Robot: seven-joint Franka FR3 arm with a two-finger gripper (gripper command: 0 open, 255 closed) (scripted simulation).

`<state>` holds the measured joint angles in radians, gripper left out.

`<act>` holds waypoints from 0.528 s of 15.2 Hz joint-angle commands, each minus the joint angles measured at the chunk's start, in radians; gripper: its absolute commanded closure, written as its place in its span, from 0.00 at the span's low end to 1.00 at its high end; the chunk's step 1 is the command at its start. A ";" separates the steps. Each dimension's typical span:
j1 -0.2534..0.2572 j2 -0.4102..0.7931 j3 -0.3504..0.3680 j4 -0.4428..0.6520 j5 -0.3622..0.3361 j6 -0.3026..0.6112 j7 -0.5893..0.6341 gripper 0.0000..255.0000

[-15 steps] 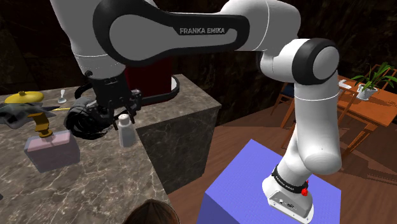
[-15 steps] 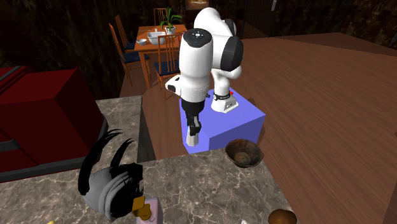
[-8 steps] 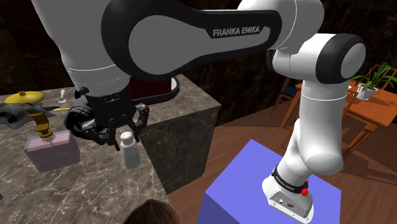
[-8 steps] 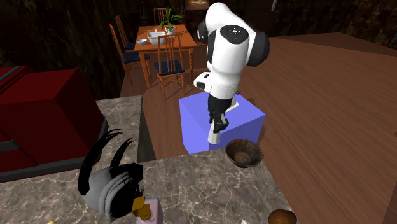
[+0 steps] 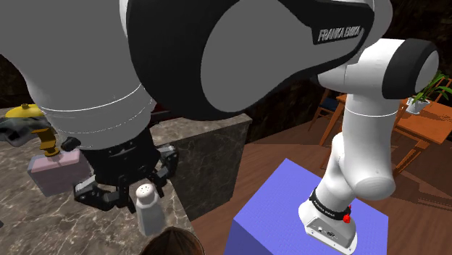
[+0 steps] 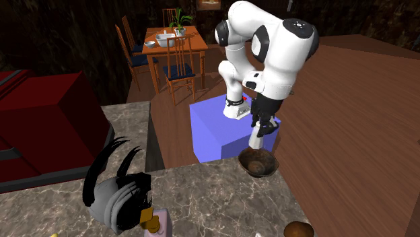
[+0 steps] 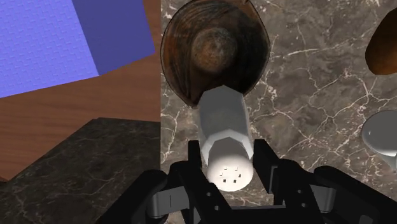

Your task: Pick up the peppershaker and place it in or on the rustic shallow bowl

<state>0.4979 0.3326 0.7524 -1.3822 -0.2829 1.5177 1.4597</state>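
One white peppershaker point(image 7: 224, 137) hangs upright, cap up, pinched in the pincer point(image 7: 230, 160) above the bowl point(image 7: 213, 51).

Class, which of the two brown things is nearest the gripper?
The bowl at the counter's edge beside the blue stand, under the gripper; the other thing lies farther off.

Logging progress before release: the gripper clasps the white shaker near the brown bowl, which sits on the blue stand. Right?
No. The brown bowl sits on the marble counter, at its edge, not on the blue stand, as the wrist view shows. The gripper does clasp the white shaker near it.
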 commanded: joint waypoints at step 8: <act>0.031 -0.004 0.017 -0.085 0.005 0.072 0.072 1.00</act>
<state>0.5324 0.3310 0.7695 -1.4490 -0.2797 1.5733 1.5297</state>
